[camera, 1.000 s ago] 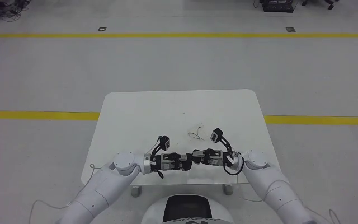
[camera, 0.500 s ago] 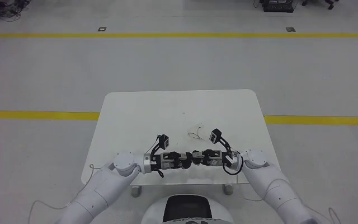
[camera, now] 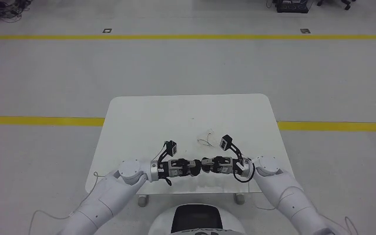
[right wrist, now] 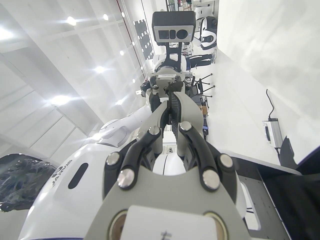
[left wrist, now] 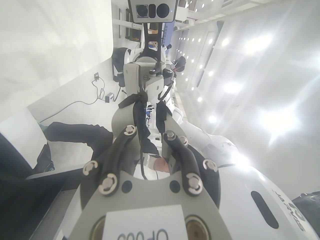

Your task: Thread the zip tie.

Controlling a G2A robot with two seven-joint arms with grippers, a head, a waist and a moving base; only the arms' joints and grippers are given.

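Above the front part of the white table [camera: 176,114] my two grippers face each other tip to tip. The left gripper [camera: 196,167] is closing on a black zip tie [left wrist: 138,111], whose bent end bunches just past its fingertips. Pointing back at it, the right gripper [camera: 206,165] is shut on a thin black strip of the zip tie [right wrist: 172,106] that runs up between its pads. In the left wrist view the right gripper's body [left wrist: 136,76] stands right behind the left gripper [left wrist: 145,106]. Beyond the right gripper [right wrist: 171,101] the right wrist view shows the left gripper's body [right wrist: 166,82].
A small tangle of thin ties or wire [camera: 205,140] lies on the table a little beyond the grippers. The table's rounded front edge runs just under both forearms. The floor around the table carries yellow lines [camera: 53,120].
Both arms have barely moved. The left gripper has closed further on the zip tie.
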